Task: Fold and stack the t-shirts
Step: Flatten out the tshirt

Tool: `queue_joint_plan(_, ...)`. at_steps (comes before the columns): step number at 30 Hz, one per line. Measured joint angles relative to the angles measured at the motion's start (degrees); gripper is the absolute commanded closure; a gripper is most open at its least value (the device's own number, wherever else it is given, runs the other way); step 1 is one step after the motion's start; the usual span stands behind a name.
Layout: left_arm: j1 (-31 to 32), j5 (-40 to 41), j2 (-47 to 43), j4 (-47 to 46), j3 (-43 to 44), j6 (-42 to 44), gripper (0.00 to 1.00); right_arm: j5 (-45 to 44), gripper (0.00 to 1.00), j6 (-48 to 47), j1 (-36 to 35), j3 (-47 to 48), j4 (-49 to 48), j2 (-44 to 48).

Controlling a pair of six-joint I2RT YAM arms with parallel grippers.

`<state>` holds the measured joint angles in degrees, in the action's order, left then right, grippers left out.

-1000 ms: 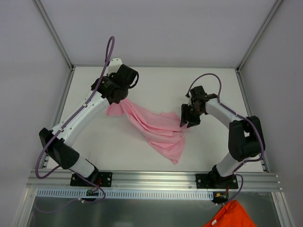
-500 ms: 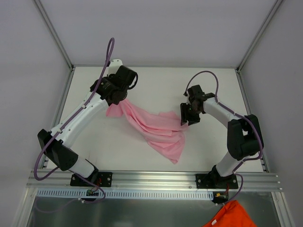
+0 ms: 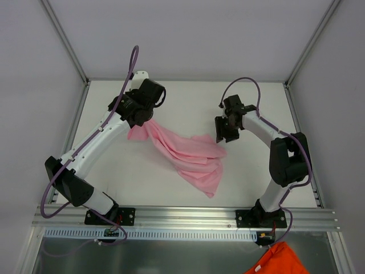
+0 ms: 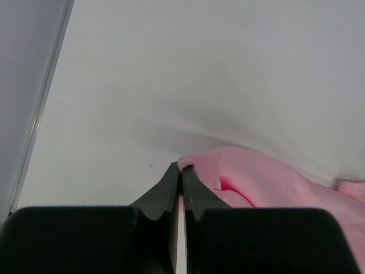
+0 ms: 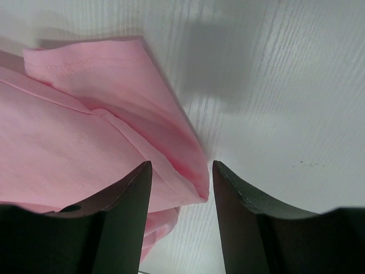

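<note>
A light pink t-shirt (image 3: 191, 157) lies bunched in a long diagonal heap across the middle of the white table. My left gripper (image 3: 142, 121) is shut on the shirt's far-left end; in the left wrist view a small fold of the pink t-shirt (image 4: 186, 163) is pinched at the tips of the left gripper (image 4: 182, 171). My right gripper (image 3: 223, 136) hovers open just beyond the shirt's right corner. In the right wrist view that corner of the t-shirt (image 5: 191, 177) sits loose between the spread jaws of the right gripper (image 5: 181, 170), which do not grip it.
An orange cloth (image 3: 279, 260) lies below the table's near edge at the bottom right. A metal rail (image 3: 182, 217) carries both arm bases. Grey walls and frame posts (image 3: 308, 43) close in the table on three sides.
My right gripper has drawn back toward the far side, off the shirt's right edge, with its jaws still open. The left gripper and the shirt have hardly moved.
</note>
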<state>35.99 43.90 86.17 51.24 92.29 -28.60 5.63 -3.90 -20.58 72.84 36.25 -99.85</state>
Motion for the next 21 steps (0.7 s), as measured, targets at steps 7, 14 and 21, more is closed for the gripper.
queue_joint_plan(7, 0.0, 0.0, -0.4, -0.4, -0.2, 1.7, 1.00, 1.7, 0.49, 0.2, 0.0, -0.6, 0.0, -0.3)
queue_joint_plan(14, 0.0, 0.0, -0.4, -1.3, -0.2, 2.5, 1.00, 4.6, 0.49, 0.5, 0.0, -2.1, -0.1, -0.3)
queue_joint_plan(21, 0.0, 0.0, -0.5, -1.4, -0.2, 2.5, 1.00, 6.7, 0.49, 1.1, 0.0, -5.8, -0.7, -0.3)
